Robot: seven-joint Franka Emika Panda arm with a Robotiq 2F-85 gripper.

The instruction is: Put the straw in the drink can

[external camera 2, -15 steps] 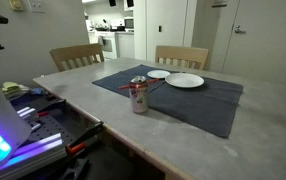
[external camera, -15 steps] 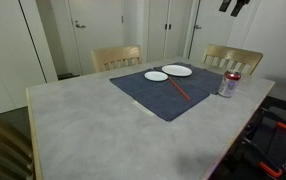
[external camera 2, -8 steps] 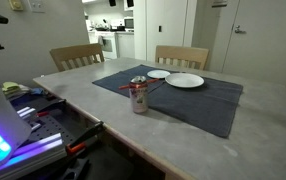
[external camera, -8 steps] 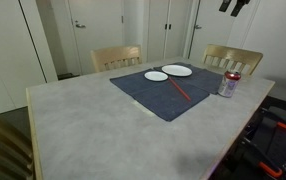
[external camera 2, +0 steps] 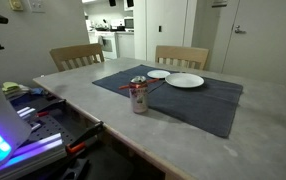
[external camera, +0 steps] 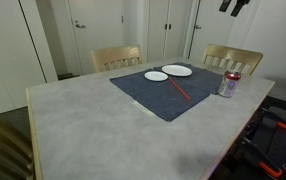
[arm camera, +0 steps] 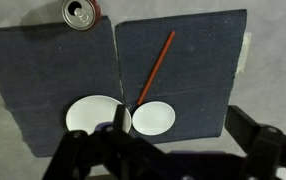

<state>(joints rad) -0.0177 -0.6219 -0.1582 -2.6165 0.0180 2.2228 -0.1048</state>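
The red straw lies flat on the dark blue placemat, just in front of two white plates. In the wrist view the straw runs diagonally, its lower end between the plates. The silvery drink can with a red label stands upright at the mat's corner near the table edge; it also shows in an exterior view and from above in the wrist view. My gripper hangs high above the table, far from both. In the wrist view the gripper is open and empty.
Two white plates sit side by side at the mat's far edge. Two wooden chairs stand behind the grey table. Equipment with a lit blue panel stands beside the table.
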